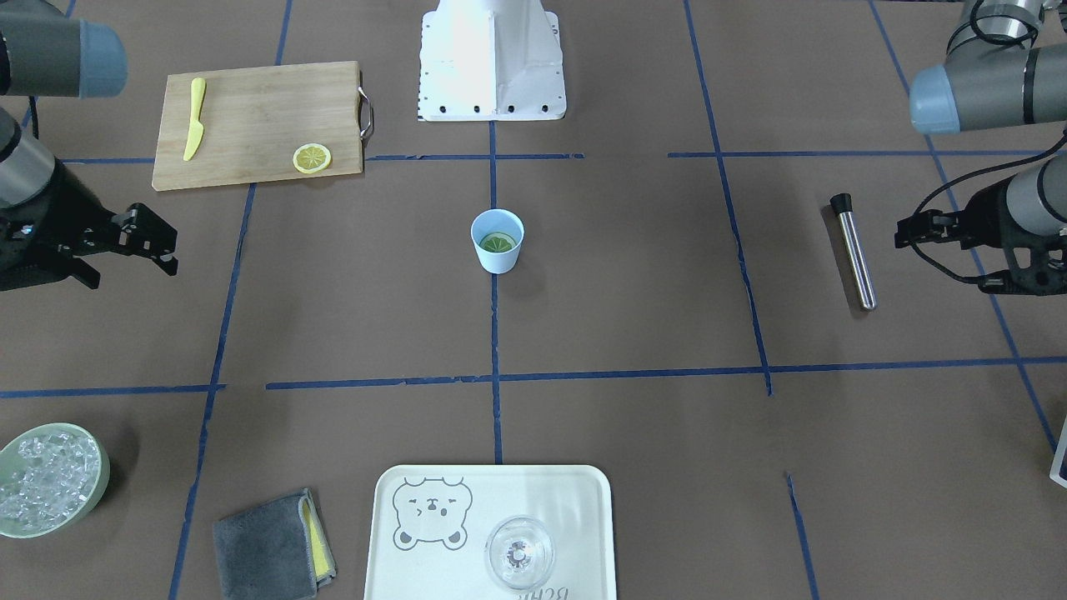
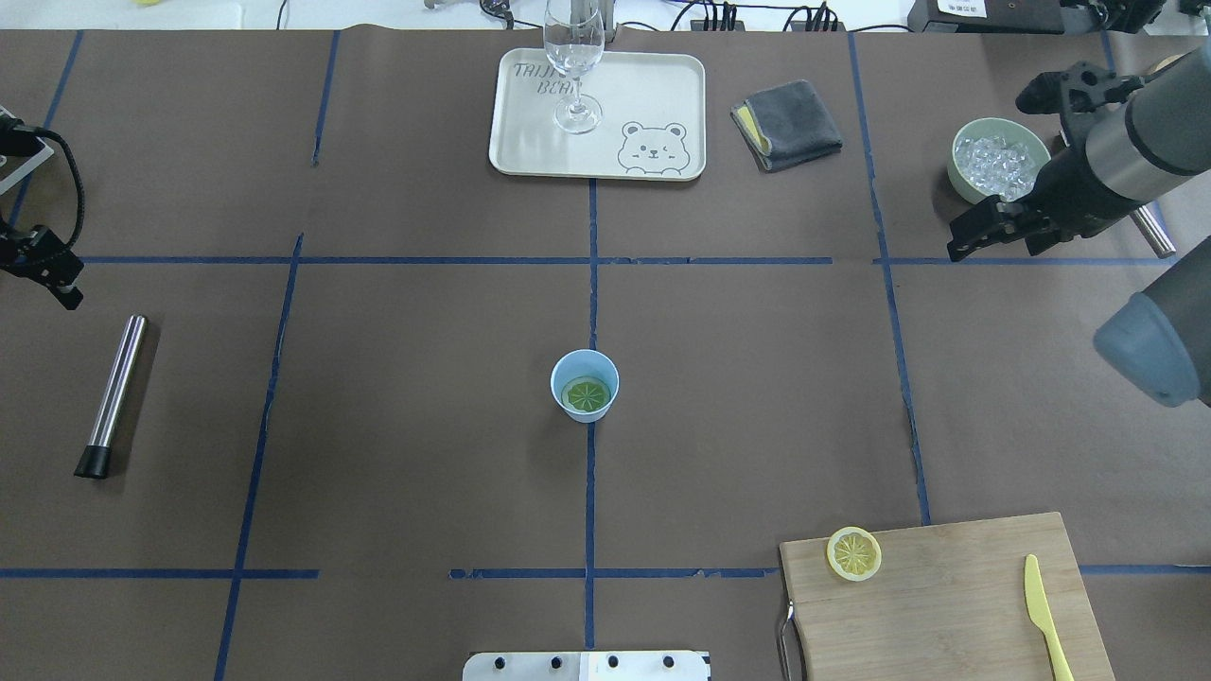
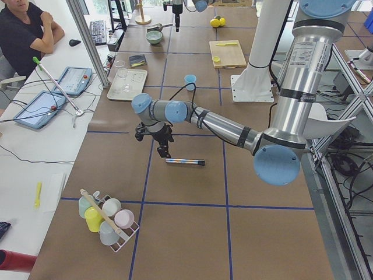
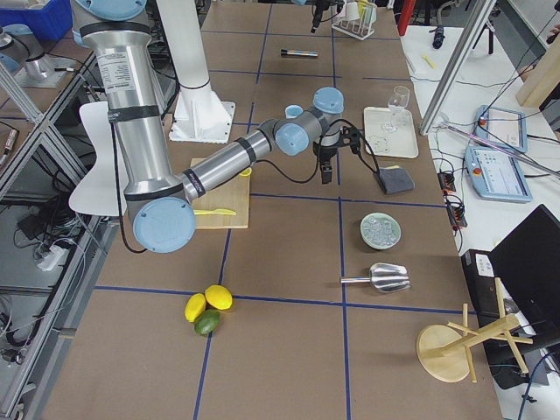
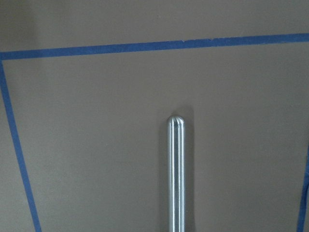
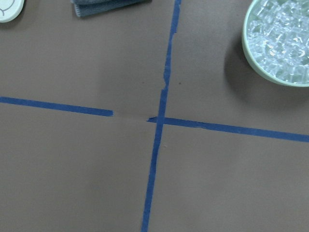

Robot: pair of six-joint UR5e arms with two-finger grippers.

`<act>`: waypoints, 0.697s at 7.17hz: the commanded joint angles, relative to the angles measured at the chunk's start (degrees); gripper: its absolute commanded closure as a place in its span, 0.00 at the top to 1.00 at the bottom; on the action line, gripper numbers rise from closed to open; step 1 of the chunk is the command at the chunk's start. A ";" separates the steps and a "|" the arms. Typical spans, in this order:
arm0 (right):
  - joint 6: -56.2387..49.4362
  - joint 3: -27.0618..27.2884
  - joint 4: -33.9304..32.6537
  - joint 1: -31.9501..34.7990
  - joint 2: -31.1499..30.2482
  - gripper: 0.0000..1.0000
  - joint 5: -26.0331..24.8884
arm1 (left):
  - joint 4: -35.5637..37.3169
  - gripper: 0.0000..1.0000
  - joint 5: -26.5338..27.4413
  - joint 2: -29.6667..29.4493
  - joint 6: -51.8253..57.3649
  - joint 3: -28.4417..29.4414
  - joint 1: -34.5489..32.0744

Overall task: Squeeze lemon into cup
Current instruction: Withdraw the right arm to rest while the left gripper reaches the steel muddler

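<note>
Right gripper [image 1: 133,260]: jaws apart, nothing held, well to the right of the cup [image 1: 498,260]. Left gripper [image 1: 910,233], well to the cup's left: its jaws are apart. A lime slice [image 1: 498,243] lies flat inside the cup. We judge that a gripper reaching in may catch the rim and topple the cup.

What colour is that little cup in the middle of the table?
Light blue; the cup shows best in the front-facing view.

Right end effector [image 1: 172,252] spread, empty
</note>
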 commanded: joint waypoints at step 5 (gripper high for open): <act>-3.13 0.14 0.08 4.72 -2.53 1.00 3.75 | -13.76 1.00 -1.50 0.14 -8.46 8.74 6.87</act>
